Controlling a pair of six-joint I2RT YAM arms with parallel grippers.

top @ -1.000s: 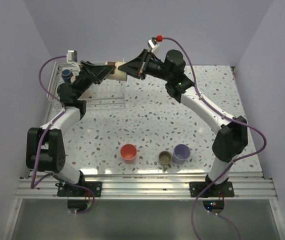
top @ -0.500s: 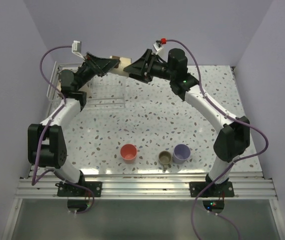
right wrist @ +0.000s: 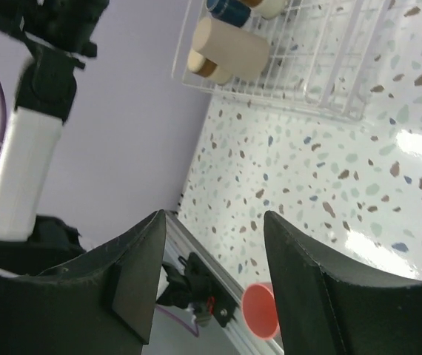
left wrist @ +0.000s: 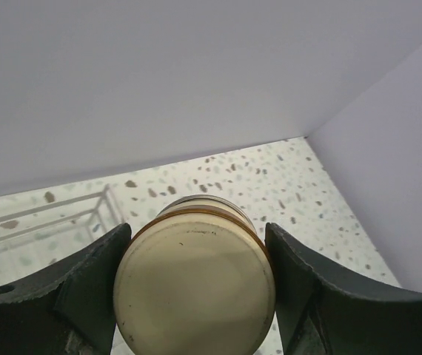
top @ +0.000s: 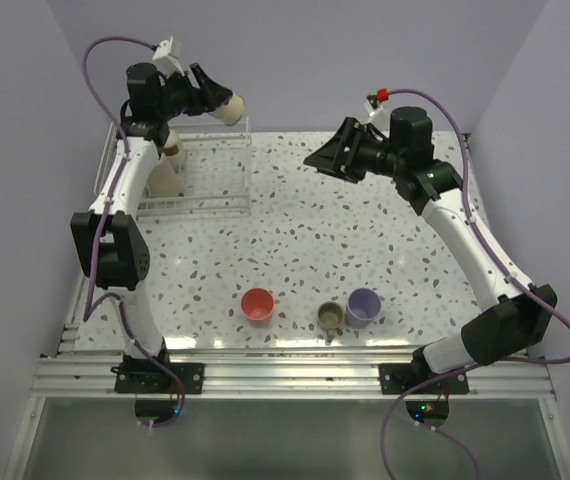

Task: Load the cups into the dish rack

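- Left gripper (left wrist: 196, 229) is pinching the beige cup (left wrist: 194, 285) by its sides, one finger on each flank. The cup's flat base faces the wrist camera.
- You have lowered that arm. A second ago the gripper hung higher over the right end of the rack (top: 215, 203). Now it sits in the upper left of the top view, above the rack in the picture, with the cup poking out to the right.
- The beige cup is up in the air and does not touch the rack.
- Right gripper (right wrist: 215, 218) stands spread, with nothing between its fingers.
- A second ago it met the left gripper nose to nose at the beige cup, near the top centre of the frame. Half a second ago the two were still close. Now it has drawn back to the right of centre, and the two grippers are well apart.
- The rack is where it was, at the upper left of the table (top: 295, 250).
- A tan cup (top: 165, 182) rests in the rack's left half. Your right wrist view also shows a blue cup (right wrist: 226, 9) in the rack, at that frame's top edge.
- The red cup (top: 257, 305), olive cup (top: 330, 317) and lavender cup (top: 364, 306) stand upright in a row near the bottom centre of the top view. They have not moved since a second ago.
- The olive and lavender cups are just beside each other, and the red cup stands apart on their left.
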